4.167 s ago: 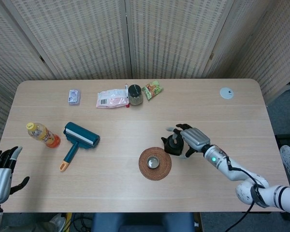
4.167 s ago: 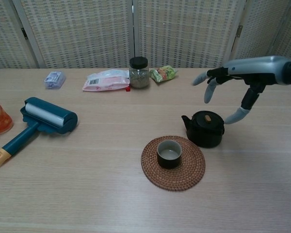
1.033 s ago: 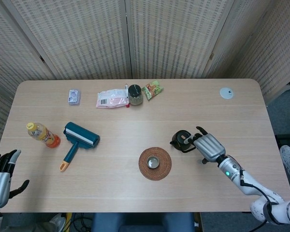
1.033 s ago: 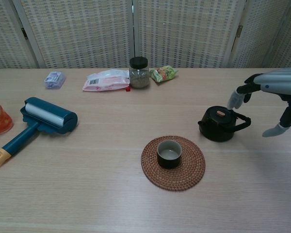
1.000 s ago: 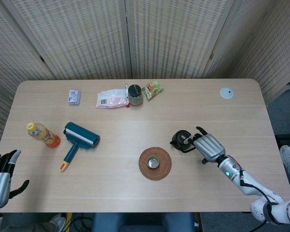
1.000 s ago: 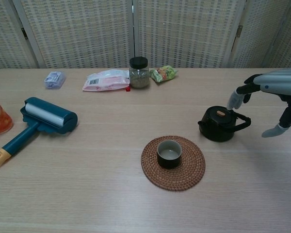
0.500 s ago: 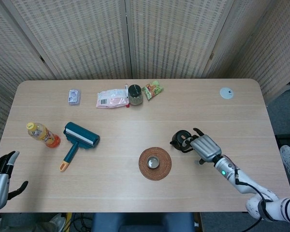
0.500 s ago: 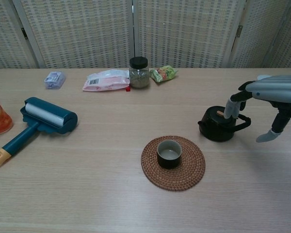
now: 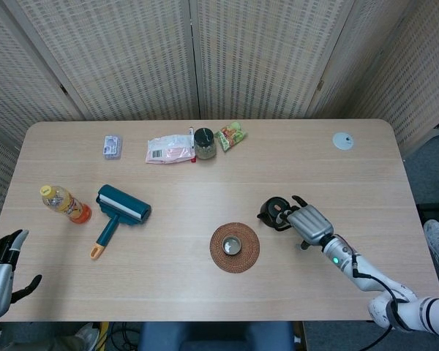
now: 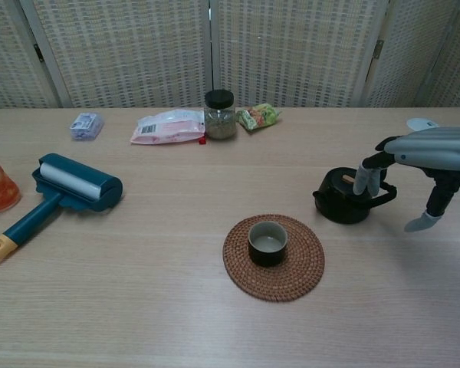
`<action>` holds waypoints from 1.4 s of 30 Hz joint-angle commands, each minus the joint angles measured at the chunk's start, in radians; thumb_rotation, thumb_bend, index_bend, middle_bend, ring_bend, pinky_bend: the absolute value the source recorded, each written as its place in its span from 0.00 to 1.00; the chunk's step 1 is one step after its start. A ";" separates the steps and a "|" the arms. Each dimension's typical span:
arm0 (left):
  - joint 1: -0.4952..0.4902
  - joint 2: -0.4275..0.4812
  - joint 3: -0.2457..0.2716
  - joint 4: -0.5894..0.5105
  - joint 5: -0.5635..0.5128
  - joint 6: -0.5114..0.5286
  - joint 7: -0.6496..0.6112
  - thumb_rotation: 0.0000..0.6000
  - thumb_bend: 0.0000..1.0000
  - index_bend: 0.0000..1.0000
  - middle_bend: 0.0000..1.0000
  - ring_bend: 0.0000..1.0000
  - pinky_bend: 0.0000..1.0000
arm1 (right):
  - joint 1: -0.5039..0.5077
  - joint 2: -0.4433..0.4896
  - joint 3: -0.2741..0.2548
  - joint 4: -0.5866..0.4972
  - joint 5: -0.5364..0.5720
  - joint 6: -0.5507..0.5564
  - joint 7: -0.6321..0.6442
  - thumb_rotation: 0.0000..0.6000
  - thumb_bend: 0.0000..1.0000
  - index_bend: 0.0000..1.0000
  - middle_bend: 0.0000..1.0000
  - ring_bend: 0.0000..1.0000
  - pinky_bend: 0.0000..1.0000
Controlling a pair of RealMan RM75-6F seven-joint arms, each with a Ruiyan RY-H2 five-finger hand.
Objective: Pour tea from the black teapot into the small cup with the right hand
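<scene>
Right hand hovers low at the right side of the surface, palm down, fingers hanging onto the top of the black teapot, right by its lid and handle. Thumb juts down on the near side, well clear of the pot, so nothing is gripped; fingers spread, hand open, touching at most. From the head view the hand sits just right of the teapot, fingertips overlapping its rim.

The teapot stands upright on the surface, spout pointing left, just up and right of a round woven coaster. The small cup sits upright in the middle of that coaster, near the pot but apart from it; whether there is liquid inside, I cannot tell.

Out across the surface: a teal lint roller with a yellow-tipped handle lies at the left, an orange drink bottle beside it. Along the far edge, a small clear packet, a pink-and-white bag, a dark-lidded jar and a green snack pouch. A small round white disc sits in the far right corner.

Left hand is at the near left corner, off the edge, fingers apart, holding nothing.
</scene>
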 commanded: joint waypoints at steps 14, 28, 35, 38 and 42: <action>0.001 -0.003 0.000 0.005 -0.005 -0.006 -0.004 1.00 0.20 0.08 0.10 0.12 0.06 | 0.009 -0.021 -0.002 0.020 0.036 -0.018 -0.057 0.92 0.00 0.33 0.37 0.26 0.00; 0.003 -0.008 0.002 0.018 -0.010 -0.013 -0.022 1.00 0.20 0.08 0.10 0.12 0.05 | 0.009 -0.031 -0.005 0.005 0.054 -0.010 -0.097 0.64 0.00 0.36 0.41 0.26 0.00; 0.004 -0.010 0.003 0.024 -0.009 -0.013 -0.027 1.00 0.20 0.08 0.10 0.12 0.05 | 0.005 -0.040 -0.011 0.005 0.076 0.000 -0.141 0.64 0.00 0.39 0.43 0.28 0.00; 0.004 -0.012 0.003 0.026 -0.008 -0.013 -0.028 1.00 0.20 0.08 0.10 0.12 0.05 | 0.004 -0.043 -0.012 0.002 0.088 0.004 -0.157 0.64 0.00 0.39 0.43 0.29 0.00; 0.005 -0.013 0.003 0.028 -0.009 -0.014 -0.029 1.00 0.20 0.08 0.10 0.12 0.05 | 0.004 -0.043 -0.013 -0.003 0.098 0.004 -0.166 0.65 0.00 0.40 0.44 0.32 0.00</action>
